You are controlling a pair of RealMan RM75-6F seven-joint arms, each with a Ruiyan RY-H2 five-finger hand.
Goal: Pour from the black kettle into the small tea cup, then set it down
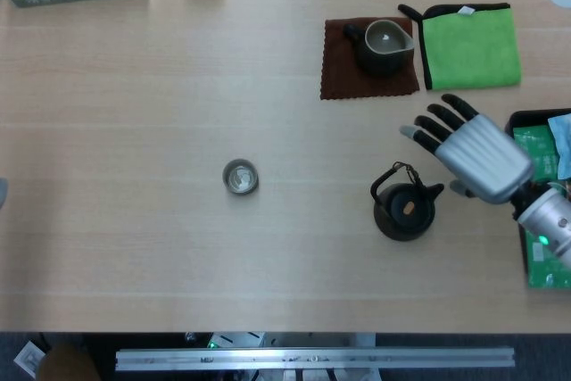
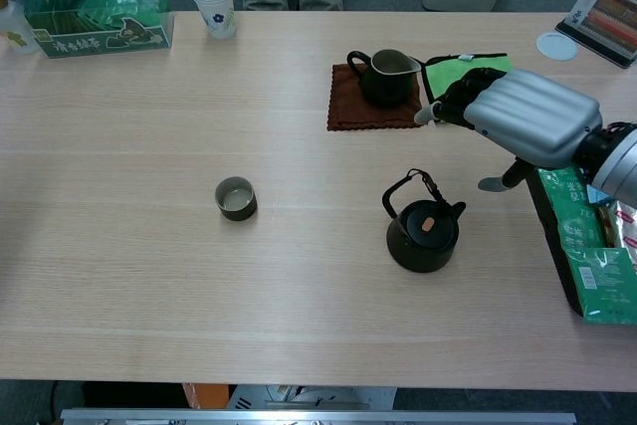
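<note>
Right hand: the right hand (image 1: pixel 473 156) hangs above the tabletop (image 1: pixel 134 86) with fingers (image 1: pixel 426 128) spread apart and stretched out, holding nothing; in the chest view (image 2: pixel 518 116) its silver back faces up.
Kettle: the black kettle (image 1: pixel 405 210) stands upright on the tabletop just beside and below the hand, toward the near edge; its handle (image 1: pixel 391 178) is raised and its spout points toward the hand. The hand does not touch it.
Cup: the small cup (image 1: pixel 240 177) sits on the tabletop well apart from the hand, far out past its fingertips, beyond the kettle.
Pitcher: a dark pitcher (image 1: pixel 384 45) rests on a brown cloth (image 1: pixel 343 78), beyond the fingertips toward the far edge.
Green cloth: a green cloth (image 1: pixel 470 46) lies flat just beside the brown cloth, straight past the hand on the far side; in the chest view the hand covers part of it.
Tray: a black tray (image 2: pixel 549 208) of green packets (image 2: pixel 605 291) sits under the wrist, at the tabletop's edge.
Far from the hand: a paper cup (image 2: pixel 214 5) and a clear box (image 2: pixel 95 19) of green packets stand at the far corner.
Left hand: only a grey fingertip in sight, at the left edge of the head view.
</note>
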